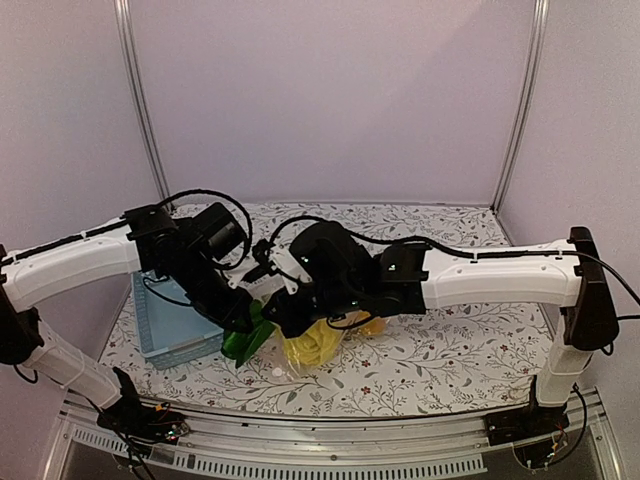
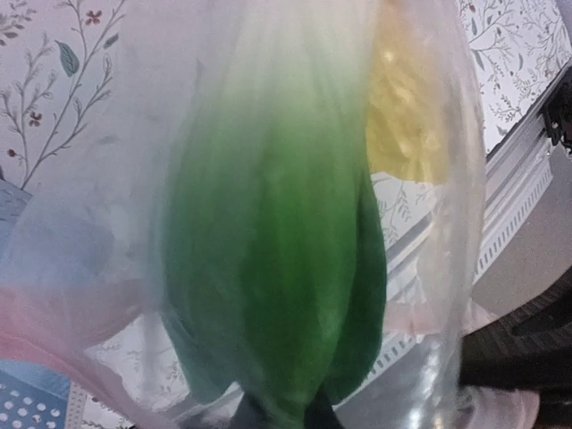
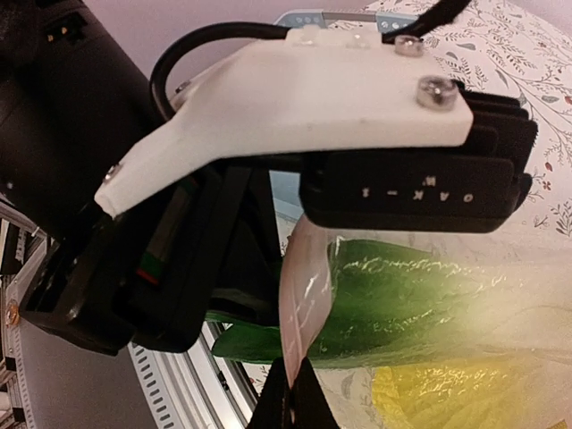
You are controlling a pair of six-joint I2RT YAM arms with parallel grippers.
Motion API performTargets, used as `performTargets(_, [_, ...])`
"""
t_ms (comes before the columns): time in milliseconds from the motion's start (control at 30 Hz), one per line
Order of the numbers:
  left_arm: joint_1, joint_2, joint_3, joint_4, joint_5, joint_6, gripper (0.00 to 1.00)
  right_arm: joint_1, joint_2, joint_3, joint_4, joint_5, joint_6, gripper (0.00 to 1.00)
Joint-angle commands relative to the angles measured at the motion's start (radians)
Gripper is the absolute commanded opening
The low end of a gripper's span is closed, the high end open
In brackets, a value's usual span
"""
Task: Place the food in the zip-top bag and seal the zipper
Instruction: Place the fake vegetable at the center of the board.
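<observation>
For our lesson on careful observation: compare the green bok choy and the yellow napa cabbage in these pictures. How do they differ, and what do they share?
Colour: the bok choy is dark green, fading to a white stem; the napa cabbage is pale yellow.
Position: seen from above, the bok choy lies on the left, next to the blue basket; the napa cabbage lies to its right.
Shared: both sit at least partly inside the clear zip-top bag.

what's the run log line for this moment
left gripper: shut on bok choy leaves | right gripper: shut on zip-top bag edge | inside: bok choy (partly), napa cabbage
</observation>
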Motion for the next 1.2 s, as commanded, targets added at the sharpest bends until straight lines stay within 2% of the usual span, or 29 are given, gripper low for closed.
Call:
performTargets(0, [0.016, 0.023, 0.048, 0.059, -0.093, 0.099, 0.0, 0.018, -0.036, -0.02, 0.025, -0.043, 0.007, 0.0])
performTargets(100, [0.016, 0.042, 0.051, 0.091, -0.109, 0.118, 0.01, 0.018, -0.037, -0.018, 0.027, -0.036, 0.008, 0.0])
performTargets(367, [0.016, 0.051, 0.016, 0.138, -0.094, 0.095, 0.19, 0.0, -0.053, -0.039, 0.004, 0.175, 0.148, 0.0])
performTargets(467, [0.015, 0.012, -0.014, 0.143, -0.121, 0.075, 0.32, -0.014, -0.057, -0.059, 0.002, 0.197, 0.201, 0.0])
performTargets(567, [0.016, -0.041, -0.036, 0.149, -0.14, 0.058, 0.54, -0.025, -0.053, -0.068, 0.0, 0.195, 0.233, 0.0])
performTargets(700, [0.016, -0.11, -0.056, 0.148, -0.151, 0.026, 0.74, -0.034, -0.047, -0.068, -0.003, 0.188, 0.241, 0.0])
performTargets(867, [0.016, -0.199, -0.131, 0.159, -0.108, -0.087, 0.82, -0.042, -0.048, -0.066, -0.003, 0.185, 0.24, 0.0])
performTargets(1067, [0.013, -0.358, -0.3, 0.263, -0.049, -0.2, 0.99, -0.045, -0.045, -0.062, 0.002, 0.177, 0.24, 0.0])
performTargets(1167, [0.006, -0.415, -0.374, 0.33, -0.03, -0.224, 0.99, -0.046, -0.039, -0.06, 0.006, 0.166, 0.24, 0.0])
